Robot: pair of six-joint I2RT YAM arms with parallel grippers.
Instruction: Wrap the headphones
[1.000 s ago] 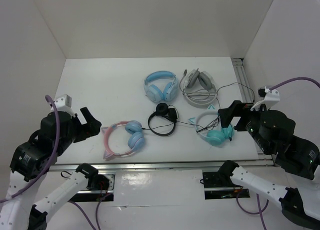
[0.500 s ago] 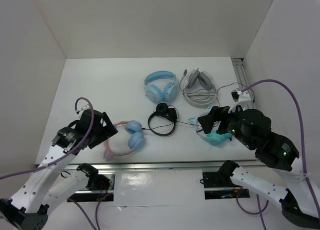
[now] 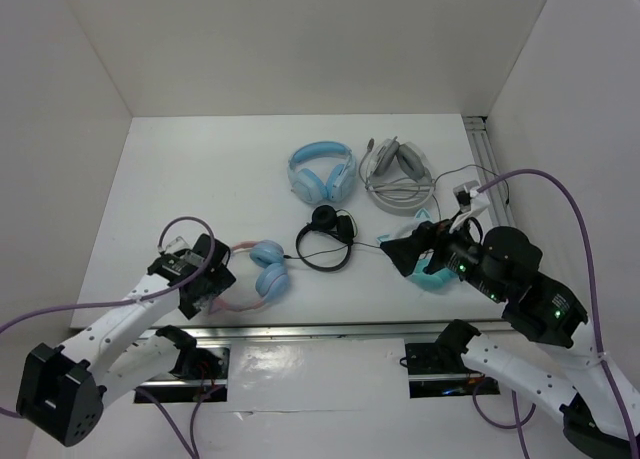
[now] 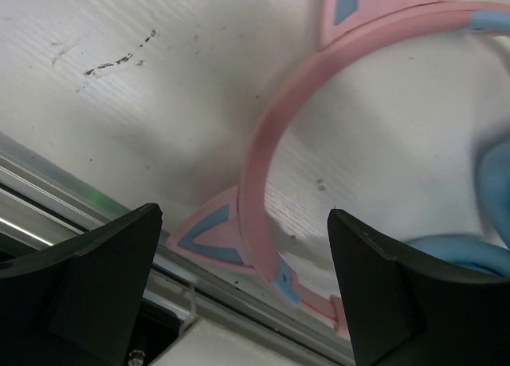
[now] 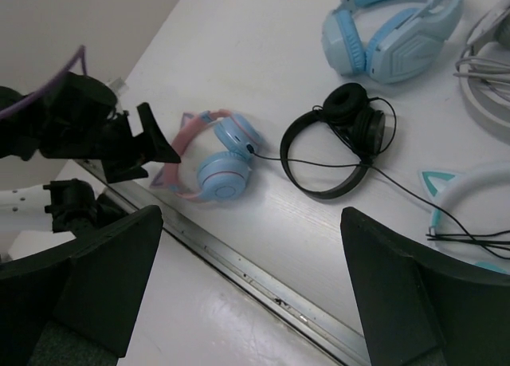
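The headphones (image 3: 256, 272) lie flat near the front edge of the table (image 3: 200, 179), with the pink headband toward my left arm. Their thin black cable (image 5: 271, 158) trails loose toward a black pair (image 5: 339, 139), so I judge that no wrapping is done yet. My left gripper (image 4: 247, 258) is spread, with a finger on either side of the headband and not clamped on it. My right gripper (image 5: 251, 286) hangs spread, well apart from the headphones. Left to do: grasp, gather the cable, wind it.

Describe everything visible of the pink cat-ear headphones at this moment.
The headphones lie flat near the table's front edge: a pink headband with two blue-centred cat ears, two round light blue cups side by side, a thin black cable trailing from one cup. The open left gripper straddles the headband without touching.
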